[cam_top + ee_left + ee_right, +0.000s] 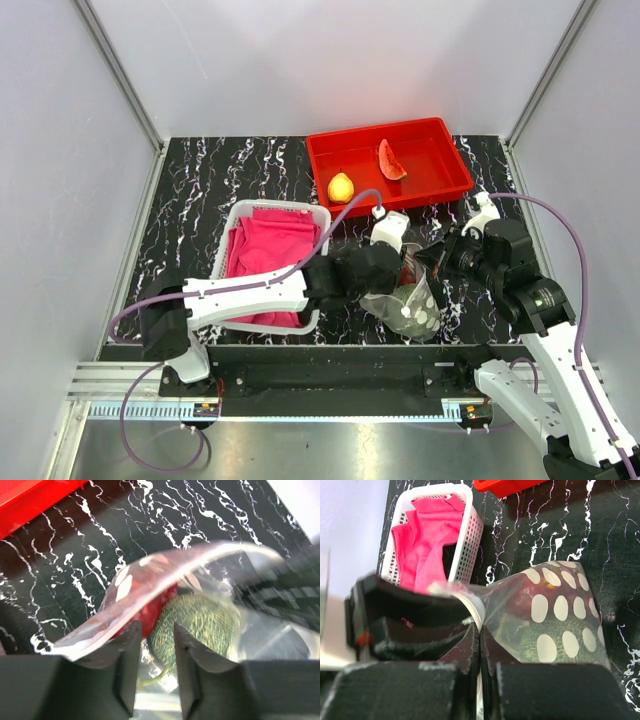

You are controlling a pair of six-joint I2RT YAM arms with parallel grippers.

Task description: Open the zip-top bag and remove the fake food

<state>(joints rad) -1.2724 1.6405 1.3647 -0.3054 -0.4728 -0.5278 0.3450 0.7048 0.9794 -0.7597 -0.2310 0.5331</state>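
The zip-top bag (412, 306) lies at the table's front middle, clear with pale dots (561, 608). Inside it are a green netted melon (200, 625) and a dark red fruit (152, 614). My left gripper (156, 630) is open, its fingers reaching into the bag's mouth beside the melon, with the melon's thin stem in the gap. My right gripper (480, 630) is shut on the bag's upper edge and holds it up. A yellow lemon (340, 187) and a red watermelon slice (390, 160) lie in the red tray (455, 188). No grapes show.
A white basket (238, 216) of pink cloth (265, 258) stands left of the bag, under the left arm; it also shows in the right wrist view (470, 535). The red tray is at the back right. Walls close in on both sides.
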